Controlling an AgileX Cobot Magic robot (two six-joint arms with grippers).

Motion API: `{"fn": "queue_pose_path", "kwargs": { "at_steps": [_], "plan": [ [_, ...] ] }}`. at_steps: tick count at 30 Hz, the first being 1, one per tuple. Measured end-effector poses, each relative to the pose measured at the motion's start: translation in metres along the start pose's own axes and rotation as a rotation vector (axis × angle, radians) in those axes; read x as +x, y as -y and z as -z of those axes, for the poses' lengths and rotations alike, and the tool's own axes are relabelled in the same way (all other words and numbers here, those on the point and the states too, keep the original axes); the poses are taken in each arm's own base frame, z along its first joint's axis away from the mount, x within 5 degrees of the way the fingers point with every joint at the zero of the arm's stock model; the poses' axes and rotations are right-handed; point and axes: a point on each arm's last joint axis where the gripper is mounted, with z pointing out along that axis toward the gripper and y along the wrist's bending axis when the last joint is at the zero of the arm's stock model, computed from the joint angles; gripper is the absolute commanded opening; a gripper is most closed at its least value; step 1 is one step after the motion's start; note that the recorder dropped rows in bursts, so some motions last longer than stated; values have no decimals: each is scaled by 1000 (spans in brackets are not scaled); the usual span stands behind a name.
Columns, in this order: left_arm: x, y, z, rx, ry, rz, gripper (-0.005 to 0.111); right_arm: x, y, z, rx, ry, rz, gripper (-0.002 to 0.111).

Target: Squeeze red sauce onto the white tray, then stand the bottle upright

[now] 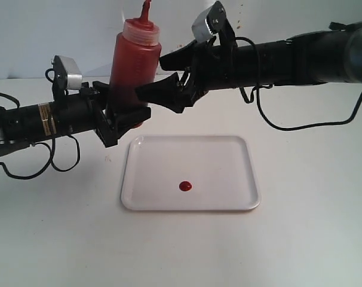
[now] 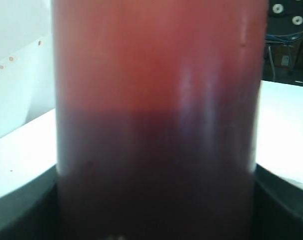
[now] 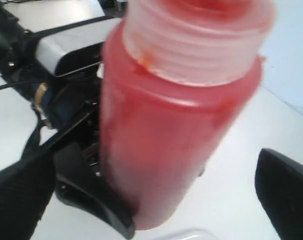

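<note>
Left claw was pinched on the lower body of the bottle, holding it upright with the nozzle up. The base hung well above the table. Right claw was spread wide, jaws either side of the bottle just above my left grip. One jaw stood clear of the plastic; contact on the other wasn't readable.

Progress: the squeeze looked done. One small round blob of red sauce lay on the white tray, below both claws and well apart from them, near the tray edge farthest from the claws. The bottle was already vertical. My read of what was left: close the right claw on the bottle, then release left.

Room: the tray's nearest corner sat well below the left claw, so its rim was clear of the base. The right jaws were the tightest neighbour. The table beyond both claws had nothing on it to catch.
</note>
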Motion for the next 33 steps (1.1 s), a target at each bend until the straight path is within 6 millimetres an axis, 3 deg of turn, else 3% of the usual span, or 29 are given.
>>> {"fn": "queue_pose_path", "kwargs": {
  "at_steps": [4, 7, 8, 10, 12, 16, 18, 21, 26, 33],
  "plan": [
    [0, 1, -1, 3, 1, -33, 0, 7, -2, -15, -26, 63, 38, 105],
    [0, 3, -3, 12, 0, -49, 0, 10, -15, -46, -53, 41, 80, 104],
    [0, 3, -3, 16, -2, -54, 0, 8, -16, -50, -47, 39, 90, 96],
    [0, 3, -3, 18, -4, -53, 0, -1, -19, -61, -20, 33, 119, 59],
    [0, 5, -3, 33, -4, -55, 0, -5, -22, -66, -9, 32, 132, 2],
    [0, 5, -3, 37, -3, -55, 3, -4, -21, -66, 5, 22, 133, 0],
    [1, 4, -3, 30, -13, -55, 11, -4, -21, -68, 27, 4, 139, 0],
    [1, 4, -3, 24, -18, -54, 36, -3, -21, -69, 41, -7, 141, 0],
    [2, 1, -4, -14, -24, -40, 105, -2, -19, -71, 78, -29, 142, 0],
    [0, -2, -3, -49, -19, -36, 105, 5, 1, -68, 227, -99, 143, 0]
  ]
}}
